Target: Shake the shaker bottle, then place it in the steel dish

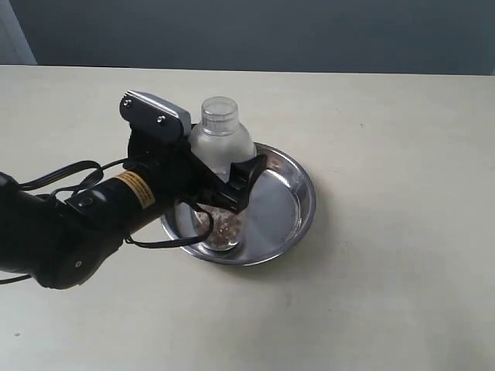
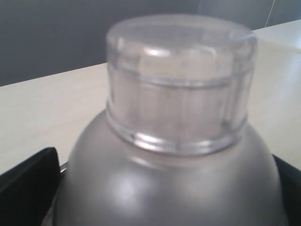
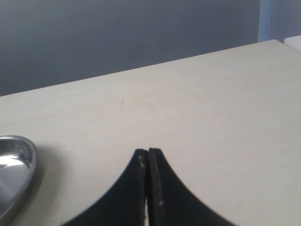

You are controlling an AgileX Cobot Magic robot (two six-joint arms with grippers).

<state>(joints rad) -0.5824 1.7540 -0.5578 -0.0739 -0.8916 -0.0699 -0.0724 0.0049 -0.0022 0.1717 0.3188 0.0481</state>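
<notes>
Exterior view: shaker bottle (image 1: pixel 220 139) standing upright inside steel dish (image 1: pixel 305 202), open left gripper around its mid-body. Left wrist view: cap (image 2: pixel 178 80) seen close, flanked by 2 fingers (image 2: pixel 28 181). Right wrist view: right gripper (image 3: pixel 148 162) closed on nothing, kept aside over table (image 3: pixel 211 108).

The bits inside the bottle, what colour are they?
The bits are brown, at the bottom of the shaker bottle; the exterior view shows them best.
</notes>
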